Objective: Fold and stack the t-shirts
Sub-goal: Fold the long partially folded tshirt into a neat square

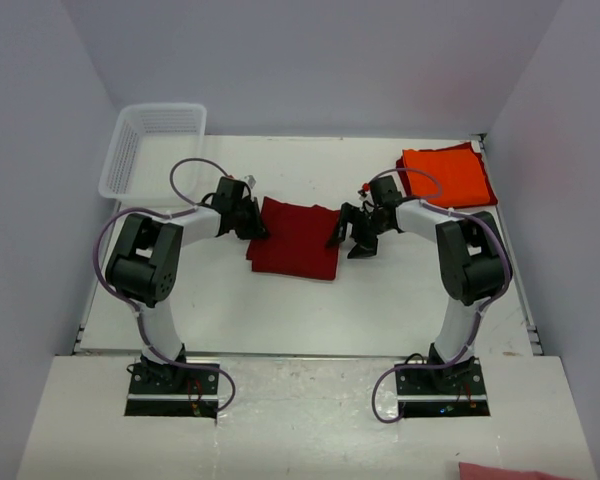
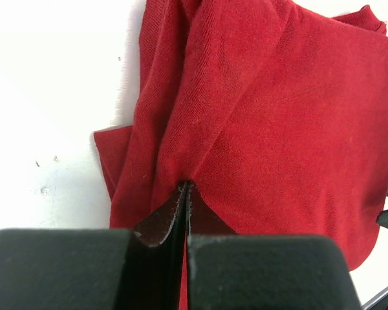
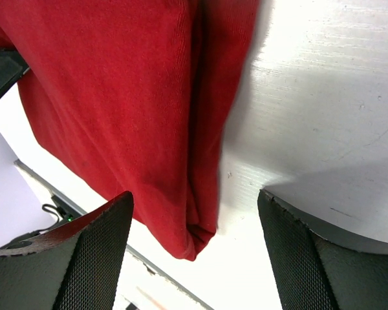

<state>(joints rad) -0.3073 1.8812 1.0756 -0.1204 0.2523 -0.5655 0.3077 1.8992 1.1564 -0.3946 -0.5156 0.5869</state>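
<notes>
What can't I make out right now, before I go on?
- Crimson t-shirt: in the top view its left edge is hidden under the left gripper; both wrist views crop it.
- Left wrist view: whether the shut fingers pinch cloth.
- Orange t-shirt: layers too small to tell; a cable crosses it.
- Reddish item: cut off by the top view's bottom edge.

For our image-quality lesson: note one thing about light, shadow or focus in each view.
Top external: soft, even light, faint shadows by the red t-shirt. Left wrist: weave sharp, shut left pincer dark and blurred, bare table washed out. Right wrist: broad grey shadow on the table by the open right pincer.
</notes>
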